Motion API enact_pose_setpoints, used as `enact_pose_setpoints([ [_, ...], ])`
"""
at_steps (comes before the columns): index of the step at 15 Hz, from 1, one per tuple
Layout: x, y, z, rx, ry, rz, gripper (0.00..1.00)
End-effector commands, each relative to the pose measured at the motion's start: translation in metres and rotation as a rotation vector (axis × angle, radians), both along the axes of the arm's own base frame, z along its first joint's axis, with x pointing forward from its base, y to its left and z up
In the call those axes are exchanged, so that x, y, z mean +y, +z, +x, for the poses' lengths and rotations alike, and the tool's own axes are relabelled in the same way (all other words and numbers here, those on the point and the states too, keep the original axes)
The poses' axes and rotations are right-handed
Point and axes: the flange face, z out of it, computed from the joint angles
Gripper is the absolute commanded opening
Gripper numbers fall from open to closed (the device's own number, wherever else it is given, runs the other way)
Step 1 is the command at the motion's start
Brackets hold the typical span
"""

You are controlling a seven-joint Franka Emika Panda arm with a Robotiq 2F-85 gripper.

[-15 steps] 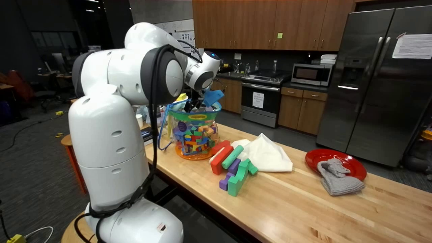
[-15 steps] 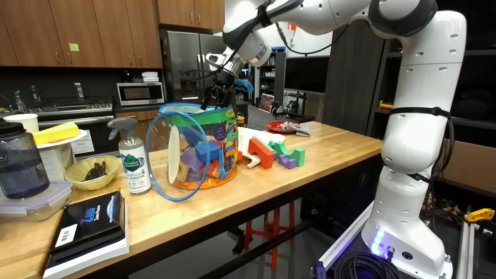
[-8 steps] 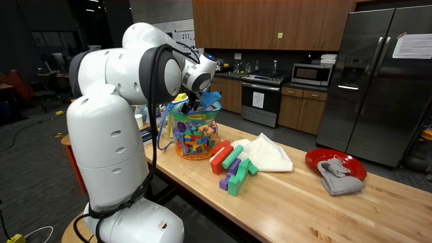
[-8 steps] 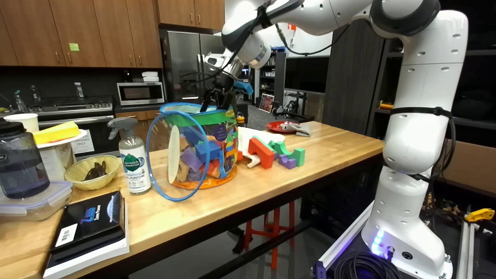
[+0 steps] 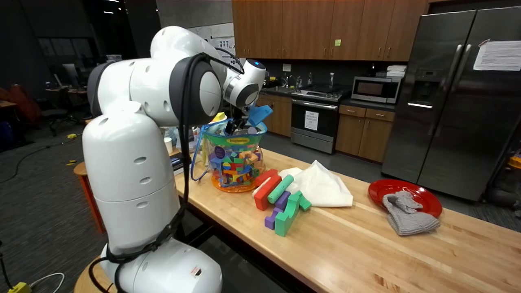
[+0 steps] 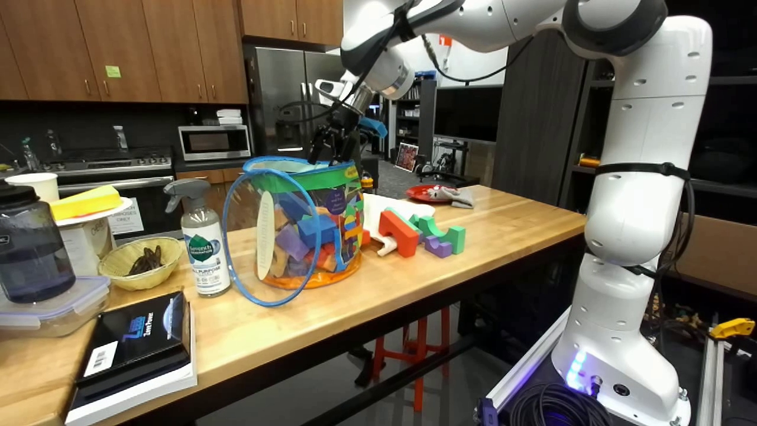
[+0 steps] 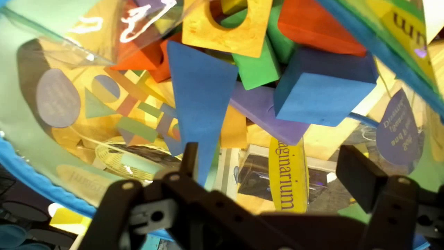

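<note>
My gripper (image 7: 272, 156) is open, with nothing between its fingers. In both exterior views the gripper (image 5: 234, 126) (image 6: 332, 148) points down at the mouth of a clear bag (image 5: 234, 140) (image 6: 319, 177) with a green band and blue rim. The bag holds many coloured blocks. The wrist view looks down into it: a blue wedge block (image 7: 203, 80) lies behind the left finger. Past the fingertips are a blue block (image 7: 322, 97), a purple block (image 7: 267, 114), a yellow block with a round hole (image 7: 258, 24), a green block (image 7: 256, 69) and a red block (image 7: 315, 27).
Beside the bag lie a red block (image 5: 266, 193), green cylinder (image 5: 281, 189) and green arch (image 5: 287, 217). Farther along are a white cloth (image 5: 321, 187) and red plate (image 5: 380, 187). The bag's open lid hoop (image 6: 229, 254) stands near a spray bottle (image 6: 204, 254) and basket (image 6: 168, 260).
The gripper dipped slightly half a second ago and has risen again over the bag, shifting a little right in an exterior view. The blocks on the table have not moved.
</note>
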Motion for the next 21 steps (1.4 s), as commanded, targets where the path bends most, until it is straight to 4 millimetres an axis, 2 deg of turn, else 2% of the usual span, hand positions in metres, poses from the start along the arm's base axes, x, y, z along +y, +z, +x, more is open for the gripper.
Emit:
enact_pose_setpoints([
  [1, 0.002, 0.013, 0.019, -0.058, 0.013, -0.004, 1.0],
  [12, 0.064, -0.007, 0.04, -0.071, 0.133, 0.044, 1.0],
  [21, 0.086, -0.04, 0.04, -0.029, 0.195, 0.044, 1.0],
])
